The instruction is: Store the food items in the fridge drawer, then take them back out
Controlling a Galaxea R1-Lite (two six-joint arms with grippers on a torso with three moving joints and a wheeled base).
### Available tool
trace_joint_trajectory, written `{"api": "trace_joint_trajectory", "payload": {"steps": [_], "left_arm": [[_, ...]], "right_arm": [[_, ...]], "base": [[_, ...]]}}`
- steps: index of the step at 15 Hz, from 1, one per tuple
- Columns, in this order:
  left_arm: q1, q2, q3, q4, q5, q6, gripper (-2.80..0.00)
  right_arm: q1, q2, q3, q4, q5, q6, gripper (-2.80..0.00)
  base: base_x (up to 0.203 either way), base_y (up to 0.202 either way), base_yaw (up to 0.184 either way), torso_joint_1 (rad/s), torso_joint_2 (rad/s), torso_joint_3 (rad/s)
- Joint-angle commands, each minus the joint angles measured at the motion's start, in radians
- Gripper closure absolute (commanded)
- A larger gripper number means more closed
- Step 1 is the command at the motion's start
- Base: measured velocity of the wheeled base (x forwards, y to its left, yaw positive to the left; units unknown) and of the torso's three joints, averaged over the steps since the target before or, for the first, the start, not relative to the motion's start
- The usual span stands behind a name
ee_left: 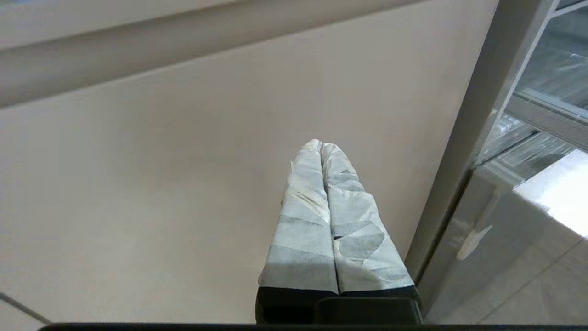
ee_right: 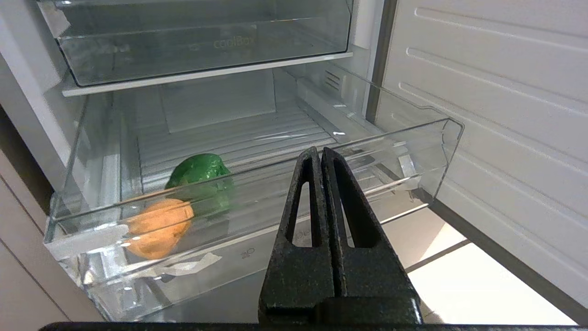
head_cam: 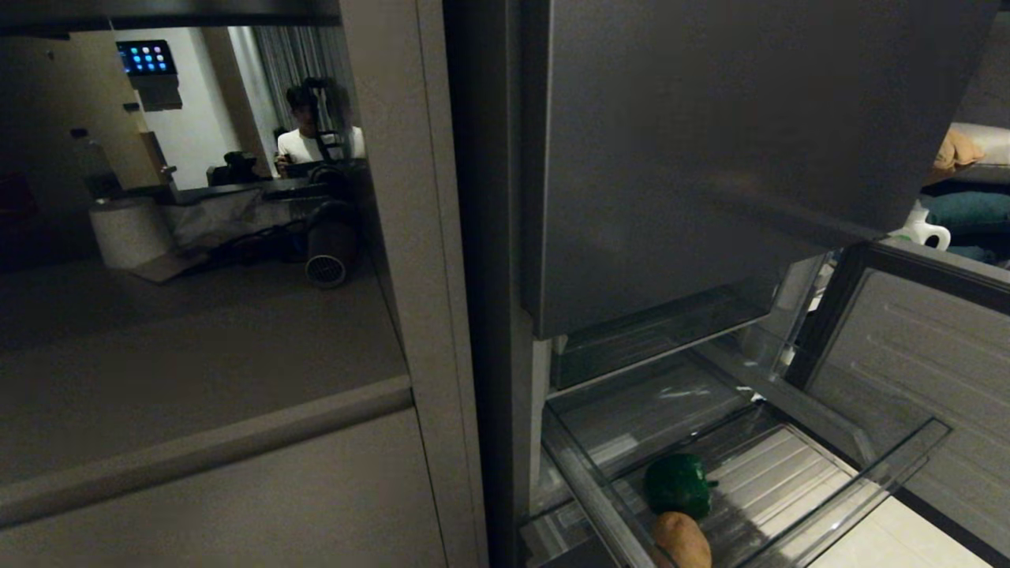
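My right gripper [ee_right: 321, 154] is pressed shut and empty, just outside the fridge drawer [ee_right: 395, 138]. The potato [ee_right: 158, 227] and green pepper [ee_right: 200, 177] lie inside, beyond the clear front. Reaching straight in, I risk hitting that front wall. My left gripper [ee_left: 321, 146], also closed on nothing, faces a cabinet panel [ee_left: 138, 184].

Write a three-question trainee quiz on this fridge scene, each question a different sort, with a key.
1. True or false: the fridge drawer is pulled out.
2. Which items lie in the drawer? A) a potato and a green pepper; B) two bottles; C) nothing.
3. Fill in: the right gripper and the left gripper both have their fingers ____.

Key: 1 true. 2 A; the two lie side by side near one end of the drawer. 3 shut; neither holds anything, and the left one faces a plain beige panel beside the fridge.
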Motion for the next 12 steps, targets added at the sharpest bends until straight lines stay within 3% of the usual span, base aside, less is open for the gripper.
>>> {"api": "trace_joint_trajectory", "payload": {"steps": [1, 3, 5, 9, 12], "left_arm": [[-0.003, -0.035, 0.006, 0.003, -0.007, -0.002, 0.00], [-0.003, -0.035, 0.007, -0.004, 0.001, -0.008, 0.00], [-0.003, -0.035, 0.007, -0.006, 0.004, -0.037, 0.00], [-0.003, -0.035, 0.007, -0.006, 0.004, -0.041, 0.00], [-0.005, -0.035, 0.007, -0.006, 0.004, -0.041, 0.00]], "right_arm": [[-0.001, -0.002, 0.023, 0.005, -0.003, -0.022, 0.00], [-0.003, 0.020, -0.039, 0.073, -0.046, -0.018, 0.00], [-0.005, 0.147, -0.214, 0.208, -0.097, 0.053, 0.00], [-0.012, 0.605, -0.426, 0.354, -0.131, 0.328, 0.00], [-0.018, 0.857, -0.467, 0.327, -0.139, 0.497, 0.00]], "base": [[0.000, 0.000, 0.000, 0.000, 0.00, 0.000], [0.000, 0.000, 0.000, 0.000, 0.00, 0.000], [0.000, 0.000, 0.000, 0.000, 0.00, 0.000], [0.000, 0.000, 0.000, 0.000, 0.00, 0.000], [0.000, 0.000, 0.000, 0.000, 0.00, 0.000]]}}
